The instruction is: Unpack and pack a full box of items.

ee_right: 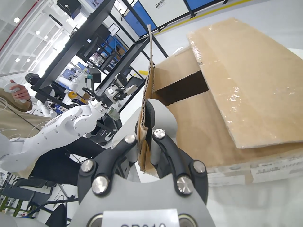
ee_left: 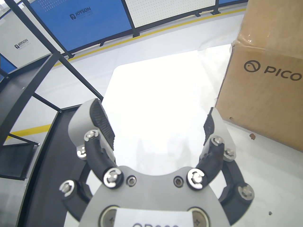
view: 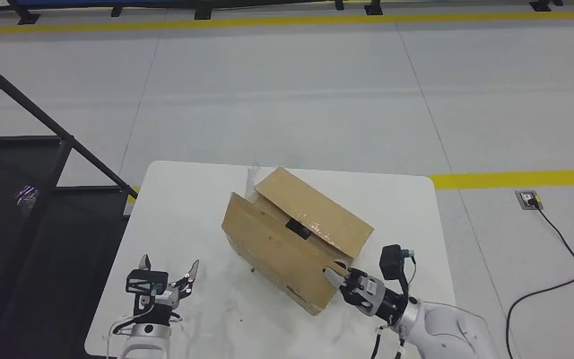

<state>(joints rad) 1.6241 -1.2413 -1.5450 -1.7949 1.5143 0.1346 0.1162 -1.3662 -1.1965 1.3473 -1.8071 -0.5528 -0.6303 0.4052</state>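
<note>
A brown cardboard box (view: pixel 291 238) lies across the middle of the white table (view: pixel 193 193), its top flaps partly shut with a dark gap between them. My right gripper (view: pixel 339 280) is at the box's near right corner, shut on the edge of a cardboard flap (ee_right: pixel 148 76) that stands upright. My left gripper (view: pixel 167 274) is at the table's near left, open, nothing between its fingers. In the left wrist view the left gripper (ee_left: pixel 157 116) hovers over bare table beside the box (ee_left: pixel 265 76). What is inside the box is hidden.
A black metal rack (view: pixel 36 206) stands just off the table's left edge. Bare table lies left of the box and along the far edge. A yellow floor line (view: pixel 502 179) runs beyond the table's right side, with a cable (view: pixel 538 287) on the floor.
</note>
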